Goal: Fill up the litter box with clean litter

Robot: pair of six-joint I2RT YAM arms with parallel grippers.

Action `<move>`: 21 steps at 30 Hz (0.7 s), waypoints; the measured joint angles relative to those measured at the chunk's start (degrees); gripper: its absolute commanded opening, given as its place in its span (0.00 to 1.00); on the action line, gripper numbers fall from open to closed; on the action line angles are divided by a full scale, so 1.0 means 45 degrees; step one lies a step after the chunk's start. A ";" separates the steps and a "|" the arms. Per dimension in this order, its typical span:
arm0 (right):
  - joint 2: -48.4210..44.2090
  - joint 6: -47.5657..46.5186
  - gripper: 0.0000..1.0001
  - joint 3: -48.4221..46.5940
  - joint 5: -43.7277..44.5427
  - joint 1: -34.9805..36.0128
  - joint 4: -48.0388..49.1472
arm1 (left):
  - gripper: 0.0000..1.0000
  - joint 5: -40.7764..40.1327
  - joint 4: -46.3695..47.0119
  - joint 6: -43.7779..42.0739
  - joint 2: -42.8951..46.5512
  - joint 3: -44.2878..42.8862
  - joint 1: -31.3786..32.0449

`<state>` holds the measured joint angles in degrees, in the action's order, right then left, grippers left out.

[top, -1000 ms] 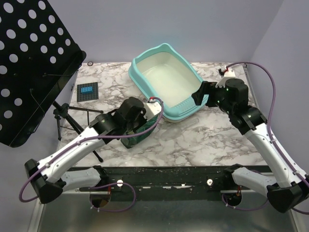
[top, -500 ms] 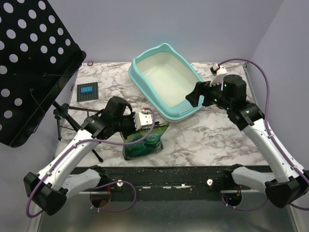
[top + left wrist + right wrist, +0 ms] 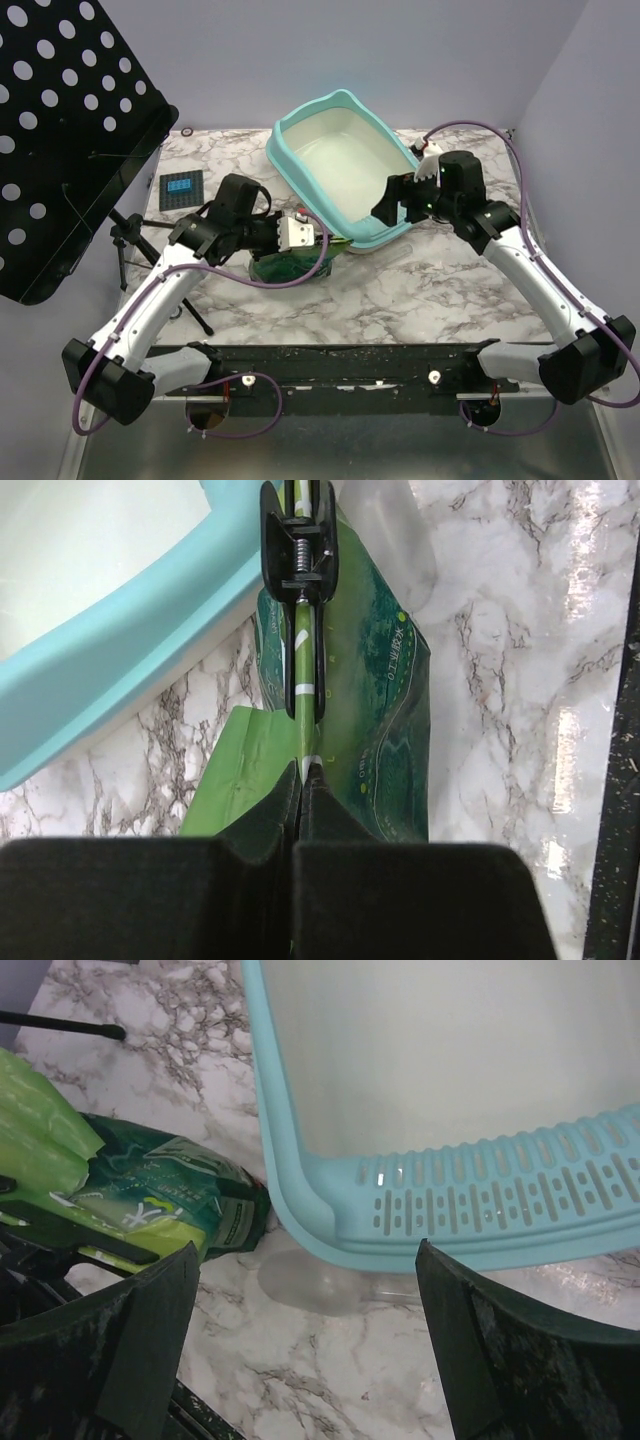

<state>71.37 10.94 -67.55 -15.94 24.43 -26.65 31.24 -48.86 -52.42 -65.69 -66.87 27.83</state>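
Pinching bag in our left gripper | bag just beside litter box near corner | right gripper open over its lip

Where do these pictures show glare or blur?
Left wrist view: glare streaks on the marble table; the left end effector, shut on the green bag, is dark and blurred. Right wrist view: small glints in the slotted lip of the litter box. Top external view: even light, no strong glare.

Turquoise litter box sits flat, cream-white inside.
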 measured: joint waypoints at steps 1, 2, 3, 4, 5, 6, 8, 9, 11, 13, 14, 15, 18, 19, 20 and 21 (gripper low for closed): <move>0.0000 0.0039 0.98 0.0000 0.0126 0.0000 0.0010 | 0.00 0.0019 0.0102 -0.0039 -0.0005 0.0058 -0.0019; 0.0010 0.0102 0.98 0.0000 0.0335 0.0000 0.0019 | 0.01 0.0024 0.0335 -0.0010 0.0000 0.0238 -0.0024; 0.0078 0.0185 0.98 0.0000 0.0544 0.0000 0.0039 | 0.08 0.0034 0.0763 0.0107 0.0044 0.0583 -0.0029; 0.0185 0.0277 0.98 -0.0015 0.0772 0.0000 0.0087 | 0.20 0.0039 0.1093 0.0228 0.0078 0.0903 -0.0029; 0.0374 0.0374 0.98 -0.0068 0.0967 0.0000 0.0107 | 0.29 0.0029 0.1593 0.0583 0.0141 0.1496 -0.0024; 0.0627 0.0471 0.98 -0.0180 0.1093 0.0000 0.0107 | 0.33 -0.0034 0.2093 0.0874 0.0223 0.1972 -0.0015; 0.1350 0.0636 0.98 -0.0554 0.1297 0.0000 0.0121 | 0.43 -0.0126 0.3517 0.1511 0.0719 0.2778 -0.0015; 0.1792 0.0709 0.98 -0.0801 0.1370 0.0000 0.0136 | 0.48 -0.0155 0.3997 0.1763 0.0967 0.3011 -0.0015; 0.2599 0.0860 0.97 -0.1253 0.1549 0.0000 0.0175 | 0.66 -0.0194 0.5202 0.2244 0.1875 0.3560 0.0010; 0.3322 0.1015 0.95 -0.1807 0.1797 0.0000 0.0175 | 0.99 -0.0442 0.6450 0.2769 0.2832 0.4109 0.0083; 0.3657 0.1117 0.93 -0.2118 0.1914 0.0000 0.0175 | 0.99 -0.0607 0.6946 0.3041 0.3172 0.4303 0.0136; 0.3963 0.1219 0.92 -0.2453 0.2001 0.0000 0.0194 | 0.99 -0.0869 0.7334 0.3288 0.3371 0.4444 0.0238; 0.5008 0.1467 0.73 -0.3638 0.2181 0.0000 0.0282 | 0.99 -0.1836 0.8048 0.3959 0.3609 0.4634 0.0840; 0.5440 0.1525 0.63 -0.4129 0.2307 0.0000 0.0267 | 0.99 -0.2331 0.8179 0.4235 0.3628 0.4639 0.1088; 0.5926 0.1559 0.52 -0.4648 0.2463 0.0000 0.0248 | 0.99 -0.2662 0.8233 0.4439 0.3648 0.4634 0.1307; 0.6649 0.1579 0.38 -0.5348 0.2822 0.0000 0.0214 | 0.99 -0.3138 0.8262 0.4784 0.3711 0.4619 0.1549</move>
<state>101.30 18.04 -91.61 -3.25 24.43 -25.69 17.12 -11.68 -30.89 -48.99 -46.09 34.81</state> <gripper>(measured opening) 0.667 0.988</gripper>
